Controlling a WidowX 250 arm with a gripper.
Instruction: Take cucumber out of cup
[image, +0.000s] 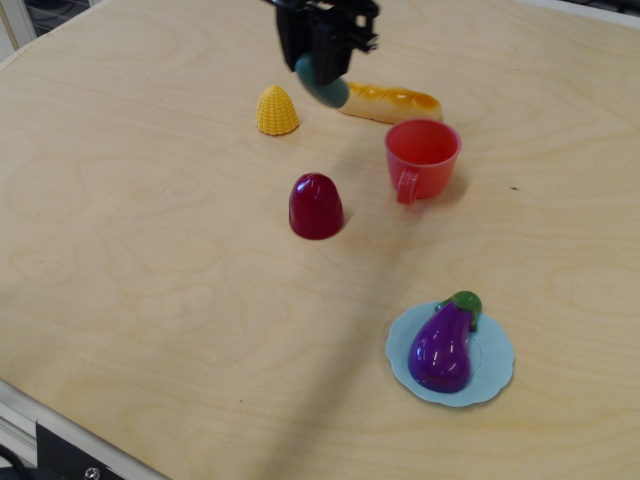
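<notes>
A pale plywood table (150, 260) fills nearly the whole frame, its near edge cutting across the lower left corner. At the top centre, the black gripper (320, 66) reaches down from beyond the upper edge, its jaws closed narrowly on the cucumber (322, 82), a dark teal-green oblong whose rounded lower end pokes out below the fingers. The cucumber hangs clear of the table, above and to the left of the cup, between the corn and the bread roll as seen from this camera.

In the lower right sits a light blue plate (492, 375), bearing a glossy purple eggplant (441, 346) whose green cap points toward the upper right. The eggplant's cap reaches over the plate's far rim.

Right of centre in the upper half stands the coral-red cup (423, 156), upright, its mouth open toward the camera and its loop handle turned toward the lower left. Nothing shows inside it from this angle.

Just behind the cup, toward the upper middle, lies a golden bread roll (392, 101), long and set slightly aslant, its left end partly hidden by the cucumber.

Near the middle of the frame stands a dark-red dome (316, 206), well apart from the cup.

In the upper left of centre, a yellow corn piece (277, 110) stands on its flat base, just beside the gripper's left flank in the picture.
</notes>
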